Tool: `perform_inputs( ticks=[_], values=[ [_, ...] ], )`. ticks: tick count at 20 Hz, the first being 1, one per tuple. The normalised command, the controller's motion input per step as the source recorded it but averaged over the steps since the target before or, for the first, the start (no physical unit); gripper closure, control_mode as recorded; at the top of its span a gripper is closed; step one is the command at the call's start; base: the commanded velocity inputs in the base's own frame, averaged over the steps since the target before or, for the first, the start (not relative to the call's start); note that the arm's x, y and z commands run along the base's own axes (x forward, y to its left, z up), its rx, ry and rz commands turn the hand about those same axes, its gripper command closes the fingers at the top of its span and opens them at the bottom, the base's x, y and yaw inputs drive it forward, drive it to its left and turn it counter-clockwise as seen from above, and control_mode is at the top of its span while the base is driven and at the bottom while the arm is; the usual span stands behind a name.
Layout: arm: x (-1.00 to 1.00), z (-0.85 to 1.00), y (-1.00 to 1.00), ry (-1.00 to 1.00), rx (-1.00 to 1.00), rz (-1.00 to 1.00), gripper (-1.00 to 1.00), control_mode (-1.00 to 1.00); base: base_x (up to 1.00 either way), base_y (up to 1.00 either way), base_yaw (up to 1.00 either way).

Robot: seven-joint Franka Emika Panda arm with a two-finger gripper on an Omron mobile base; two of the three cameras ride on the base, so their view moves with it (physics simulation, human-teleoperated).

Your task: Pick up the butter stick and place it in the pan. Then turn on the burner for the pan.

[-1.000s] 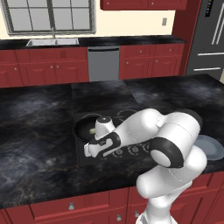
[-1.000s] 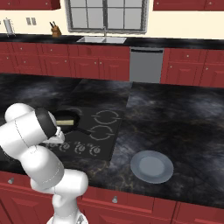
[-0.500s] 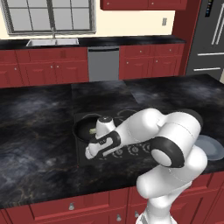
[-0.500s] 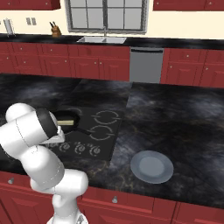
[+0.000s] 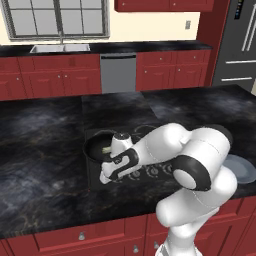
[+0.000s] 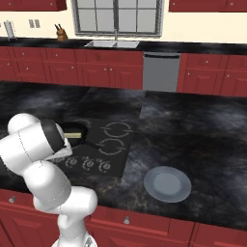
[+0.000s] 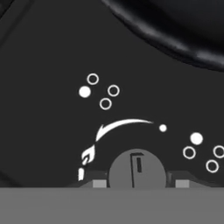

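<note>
- The butter (image 5: 106, 149) lies inside the pan (image 5: 100, 148), so step 1 looks done.
- Step 2 is left: the gripper (image 5: 105, 177) is at a knob (image 7: 137, 168), just in front of the pan.
- I cannot tell if the fingers are apart or clamped on the knob.
- No words can be read; beside the knob are only a flame sign, an arrow and dot marks.

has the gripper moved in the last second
Yes. In the left base view the gripper has turned and shifted slightly right, staying at the knobs by the pan.
</note>
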Motion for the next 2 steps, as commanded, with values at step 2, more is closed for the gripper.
perform_inputs(
  ticks=[2],
  values=[
    [-0.13,-0.49,0.00,0.00,-0.02,0.21,1.00,-1.00,0.00,0.00,0.00]
  ],
)
